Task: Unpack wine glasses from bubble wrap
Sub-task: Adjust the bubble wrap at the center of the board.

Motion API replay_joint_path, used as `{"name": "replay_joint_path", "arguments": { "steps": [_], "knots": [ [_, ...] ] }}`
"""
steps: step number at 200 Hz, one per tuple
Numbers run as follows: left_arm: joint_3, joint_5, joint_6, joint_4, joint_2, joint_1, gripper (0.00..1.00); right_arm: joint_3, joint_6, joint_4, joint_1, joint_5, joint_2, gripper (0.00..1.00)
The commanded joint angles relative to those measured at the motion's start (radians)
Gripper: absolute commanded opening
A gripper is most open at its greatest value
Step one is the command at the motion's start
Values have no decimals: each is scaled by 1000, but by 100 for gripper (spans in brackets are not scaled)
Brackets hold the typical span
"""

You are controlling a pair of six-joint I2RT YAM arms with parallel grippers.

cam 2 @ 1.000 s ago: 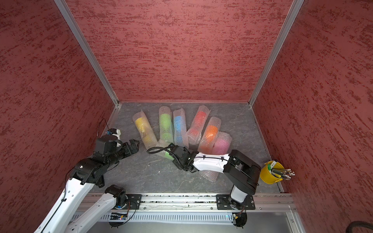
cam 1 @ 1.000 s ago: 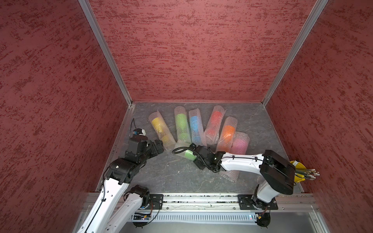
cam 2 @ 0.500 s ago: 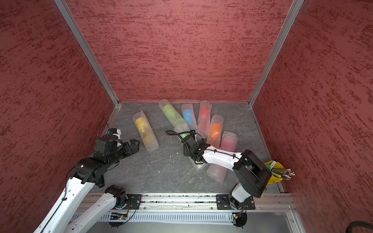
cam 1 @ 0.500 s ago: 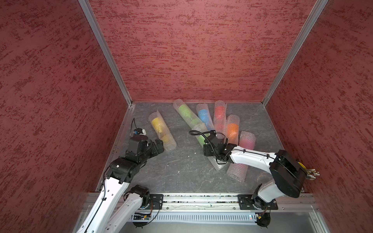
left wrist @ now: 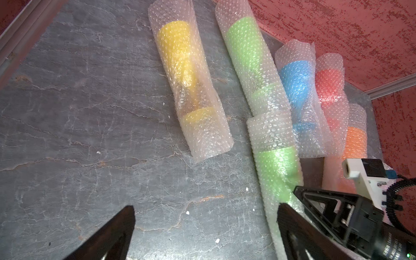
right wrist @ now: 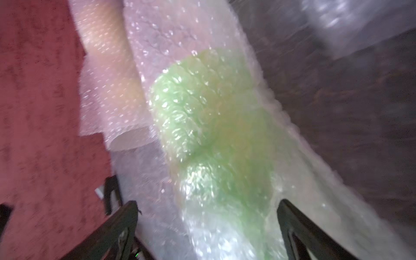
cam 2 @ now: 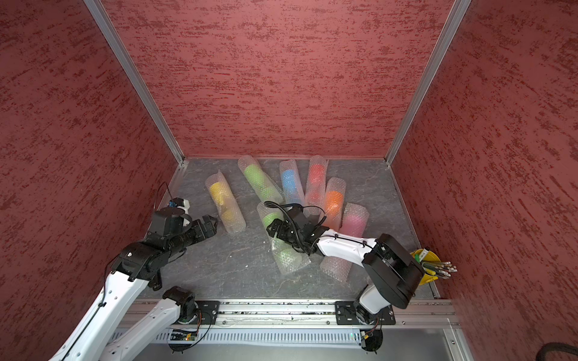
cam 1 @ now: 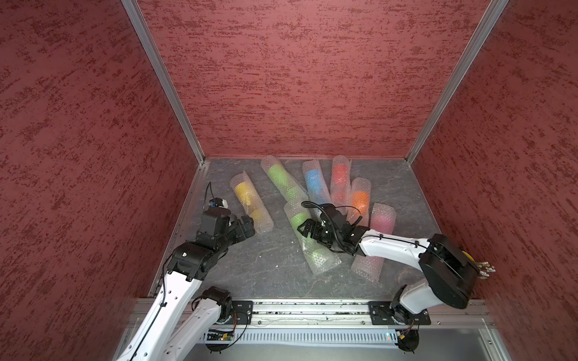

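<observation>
**No text clear enough to read**

The only print in view is a short line of small white characters on the right arm's black barrel (left wrist: 392,243), seen in the left wrist view. They are too small and smeared to make out as a word or a number. In a top view, a white tag (cam 2: 423,252) stands up at the rim of the yellow bucket (cam 2: 434,257). Whether anything is written on it cannot be told.
</observation>
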Motion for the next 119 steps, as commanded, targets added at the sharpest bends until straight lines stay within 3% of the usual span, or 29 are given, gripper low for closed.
{"name": "replay_joint_path", "arguments": {
  "steps": [1,28,70,101,119],
  "knots": [
    [11,70,22,15,52,4,100,20,-45,66,-8,-130,-65,97],
    [57,164,2,4,166,-52,97,20,-212,-82,-62,-48,-140,86],
    [49,201,-110,129,360,-294,97,81,-432,-265,-74,156,-83,69],
    [56,244,-158,217,498,-359,93,98,-523,-284,-80,215,3,54],
    [66,250,-162,238,534,-375,93,86,-547,-261,-81,194,29,51]
  ]
}}
